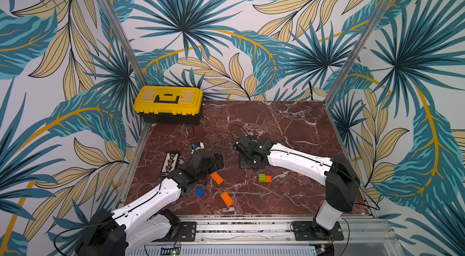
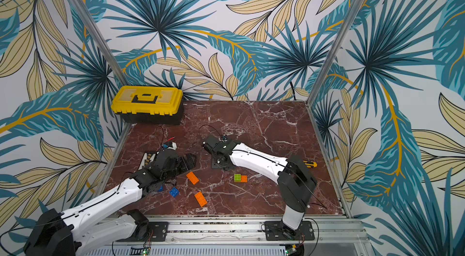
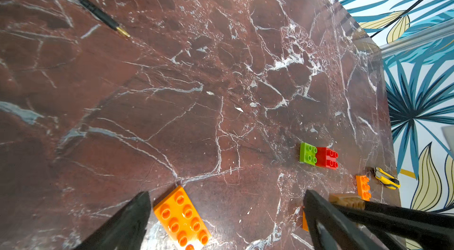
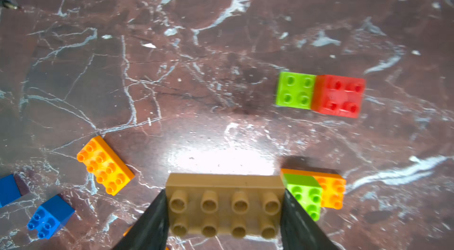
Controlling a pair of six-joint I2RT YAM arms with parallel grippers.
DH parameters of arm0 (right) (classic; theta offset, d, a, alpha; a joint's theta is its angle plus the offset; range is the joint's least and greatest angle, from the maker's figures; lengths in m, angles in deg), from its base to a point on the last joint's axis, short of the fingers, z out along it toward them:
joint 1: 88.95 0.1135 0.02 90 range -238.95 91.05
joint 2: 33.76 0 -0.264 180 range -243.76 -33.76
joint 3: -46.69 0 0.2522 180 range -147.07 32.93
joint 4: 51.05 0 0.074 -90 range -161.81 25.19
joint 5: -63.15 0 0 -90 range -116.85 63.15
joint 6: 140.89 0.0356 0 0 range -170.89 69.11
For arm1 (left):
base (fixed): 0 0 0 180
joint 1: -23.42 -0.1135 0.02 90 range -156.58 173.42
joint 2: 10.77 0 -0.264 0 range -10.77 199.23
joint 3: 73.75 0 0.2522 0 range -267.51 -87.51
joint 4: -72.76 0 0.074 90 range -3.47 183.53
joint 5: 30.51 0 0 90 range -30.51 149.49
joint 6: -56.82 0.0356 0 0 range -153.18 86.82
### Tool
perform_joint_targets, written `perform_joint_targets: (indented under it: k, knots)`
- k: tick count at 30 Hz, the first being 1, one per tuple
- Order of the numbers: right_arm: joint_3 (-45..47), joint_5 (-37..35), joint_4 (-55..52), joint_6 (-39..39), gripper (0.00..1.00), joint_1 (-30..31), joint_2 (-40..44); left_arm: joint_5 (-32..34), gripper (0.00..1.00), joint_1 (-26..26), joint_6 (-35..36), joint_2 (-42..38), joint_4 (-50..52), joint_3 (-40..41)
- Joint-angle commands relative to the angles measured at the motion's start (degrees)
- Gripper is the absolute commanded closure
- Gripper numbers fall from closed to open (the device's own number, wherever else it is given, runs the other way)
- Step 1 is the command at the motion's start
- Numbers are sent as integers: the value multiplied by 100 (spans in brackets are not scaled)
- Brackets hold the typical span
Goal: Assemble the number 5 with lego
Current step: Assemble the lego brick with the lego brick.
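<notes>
The right gripper [image 4: 224, 194] pinches a tan brick [image 4: 224, 208] by its ends, probably leaving its studs free for joining, beside the green-and-orange cluster [image 4: 317, 192], while the left gripper [image 3: 226, 193] stands spread by an orange brick [image 3: 181, 219].

The whole desk [image 1: 289, 121] is viewed from high above its front edge in both top views, tilted down toward the back wall [image 1: 226, 28]. Each wrist view is held close over the desk; the green-and-red brick pair [image 3: 318, 156] is shared by both.
</notes>
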Motion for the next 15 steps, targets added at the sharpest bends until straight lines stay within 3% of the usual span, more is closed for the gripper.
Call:
perform_joint_targets:
  k: [1, 15]
  knots:
    - [445, -96, 14, -64, 43, -215, 308, -99, 0, 195, 102, 302, -433, -387]
    - [1855, 381, 218, -456, 44, -1262, 1639, -25, 0, 1064, 119, 1853, -868, -1470]
